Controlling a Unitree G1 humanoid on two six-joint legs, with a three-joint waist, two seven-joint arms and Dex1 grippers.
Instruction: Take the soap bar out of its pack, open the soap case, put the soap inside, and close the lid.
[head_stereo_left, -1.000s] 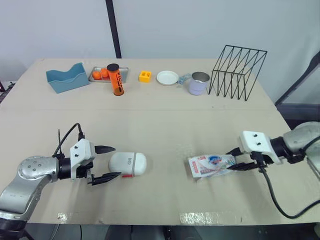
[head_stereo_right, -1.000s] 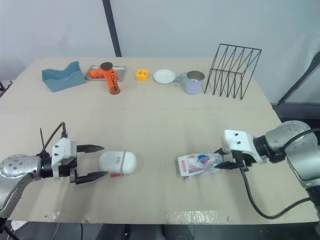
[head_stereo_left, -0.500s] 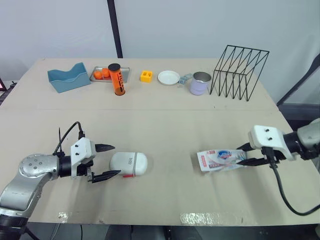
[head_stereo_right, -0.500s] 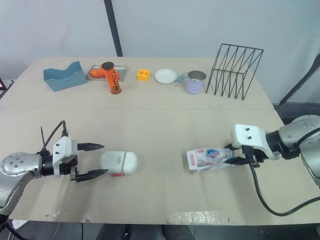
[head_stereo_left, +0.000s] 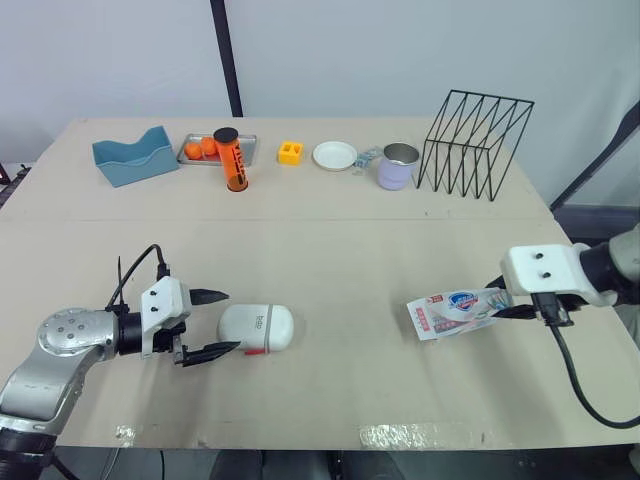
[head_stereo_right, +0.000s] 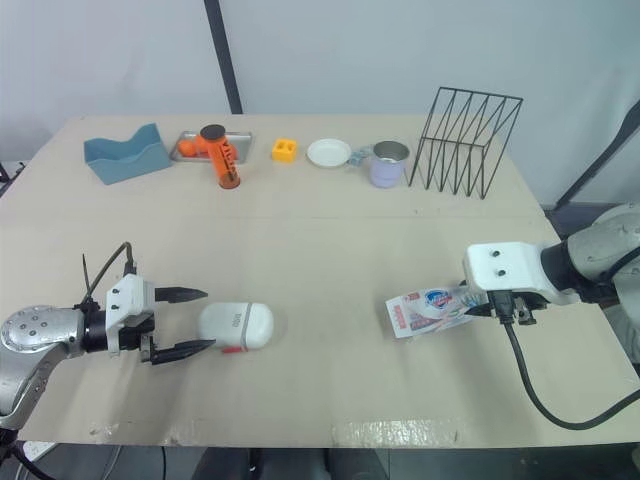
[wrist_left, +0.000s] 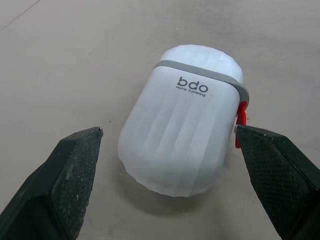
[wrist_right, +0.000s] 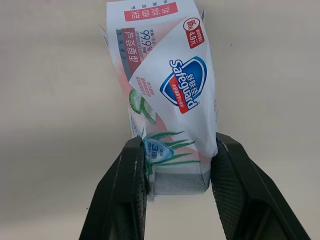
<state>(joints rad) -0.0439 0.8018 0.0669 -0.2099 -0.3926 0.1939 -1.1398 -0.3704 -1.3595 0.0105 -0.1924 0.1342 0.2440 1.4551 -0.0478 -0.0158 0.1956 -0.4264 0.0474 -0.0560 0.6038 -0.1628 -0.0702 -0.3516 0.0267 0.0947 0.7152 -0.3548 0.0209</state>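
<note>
Tan table (head_stereo_left: 330, 260): soap case (head_stereo_left: 256, 327), wire rack (head_stereo_left: 477, 146), probably mug (head_stereo_left: 398, 167)

The soap pack (wrist_right: 167, 85) is hiding its bar, its near end disappearing inside the right gripper (wrist_right: 177, 145). A tiny object (head_stereo_left: 366, 157) beside the mug (head_stereo_left: 397, 168) is defying identification.

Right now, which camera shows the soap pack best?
The right wrist view: the pack is close up, label readable, pinched between the right jaws. Both eye views show it from afar, at an angle.

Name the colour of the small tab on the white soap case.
Red tab, clearest in the left wrist view.
</note>
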